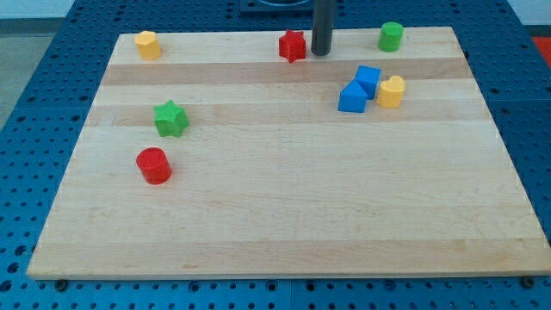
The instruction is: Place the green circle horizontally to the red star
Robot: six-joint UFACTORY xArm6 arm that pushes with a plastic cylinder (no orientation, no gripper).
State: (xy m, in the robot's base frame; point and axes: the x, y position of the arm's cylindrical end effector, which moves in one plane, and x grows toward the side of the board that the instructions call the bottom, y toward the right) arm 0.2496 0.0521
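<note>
Blue pegboard frames the pale wooden board (284,215), and my tip (321,52) stands near the view's top edge of it, a bare rod with nothing to grasp or release, just to the right of the red star (293,46) and seemingly almost touching it, though the angle makes that hard to judge. Further right of my tip at about the same height sits the green circle (391,36), well apart; below and right lie two blue blocks (360,89) touching a yellow block (392,91). Far left of my tip sits another yellow block (148,44), with a green star (170,118) and a red cylinder (154,165) lower left.
</note>
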